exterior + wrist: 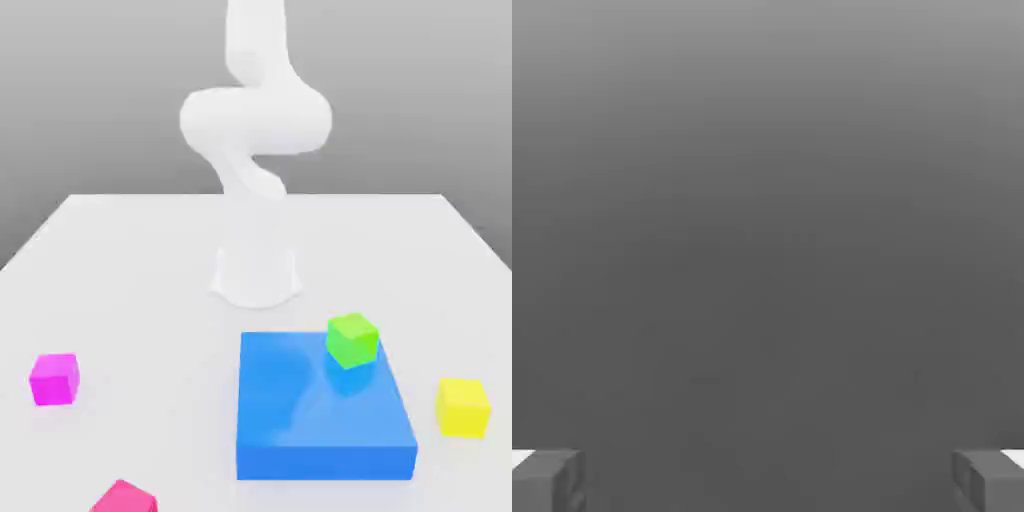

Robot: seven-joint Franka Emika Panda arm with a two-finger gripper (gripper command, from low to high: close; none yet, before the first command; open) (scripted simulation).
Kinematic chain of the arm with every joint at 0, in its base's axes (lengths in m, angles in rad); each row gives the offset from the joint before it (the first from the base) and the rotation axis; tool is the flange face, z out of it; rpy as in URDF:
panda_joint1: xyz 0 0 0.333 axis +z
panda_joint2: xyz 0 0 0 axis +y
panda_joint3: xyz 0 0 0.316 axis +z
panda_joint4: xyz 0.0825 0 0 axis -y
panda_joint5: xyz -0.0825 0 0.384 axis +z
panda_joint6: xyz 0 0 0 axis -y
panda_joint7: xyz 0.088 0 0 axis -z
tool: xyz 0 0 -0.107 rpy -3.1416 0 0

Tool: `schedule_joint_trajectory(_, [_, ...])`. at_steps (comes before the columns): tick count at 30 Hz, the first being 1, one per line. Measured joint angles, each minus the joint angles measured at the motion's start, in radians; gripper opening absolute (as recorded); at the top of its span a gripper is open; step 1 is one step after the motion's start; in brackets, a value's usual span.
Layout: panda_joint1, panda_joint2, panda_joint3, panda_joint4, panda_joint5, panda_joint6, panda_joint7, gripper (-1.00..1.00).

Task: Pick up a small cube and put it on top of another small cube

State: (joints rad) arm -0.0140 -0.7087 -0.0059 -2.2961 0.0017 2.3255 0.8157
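Cubes come first: the hot-pink cube [125, 497] lies at the near edge of the white bench [150, 300], toward the exterior view's left, cut off in part by the bottom of the picture and turned a little so that a corner faces the camera. The magenta cube [54, 379] sits on the bench farther back and more to the exterior view's left, near the hot-pink one but apart from it, resting flat with nothing on top. To the exterior view's right of both lies a flat blue block [320, 420], wide and low, near the middle of the bench. A green cube [352, 339] rests on the far right corner of that block, casting a faint reflection on the blue top. A yellow cube [462, 407] stands on the bench just beyond the block's right side, not touching it. Behind the block the robot arm [255, 130] rises from its round white base [256, 275] and bends upward out of the top of the exterior view, well apart from all the cubes. In the hand view the hand [768, 480] is wide open: its two grey fingertips [547, 480] stand at opposite edges of the picture with nothing between them, and only plain grey background lies ahead.
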Motion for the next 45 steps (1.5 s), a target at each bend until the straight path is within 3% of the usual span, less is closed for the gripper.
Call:
schedule_joint_trajectory(28, [-0.142,1.022,-0.086,0.045,0.061,0.279,0.148,0.0])
schedule_joint_trajectory(33, [-0.164,1.204,-0.073,0.073,0.089,0.391,0.14,0.0])
schedule_joint_trajectory(34, [-0.167,1.23,-0.069,0.078,0.093,0.412,0.137,-1.0])
schedule_joint_trajectory(40, [-0.169,1.244,-0.066,0.081,0.094,0.423,0.136,-1.0])
schedule_joint_trajectory(45, [-0.157,1.111,-0.084,0.053,0.073,0.318,0.153,-1.0])
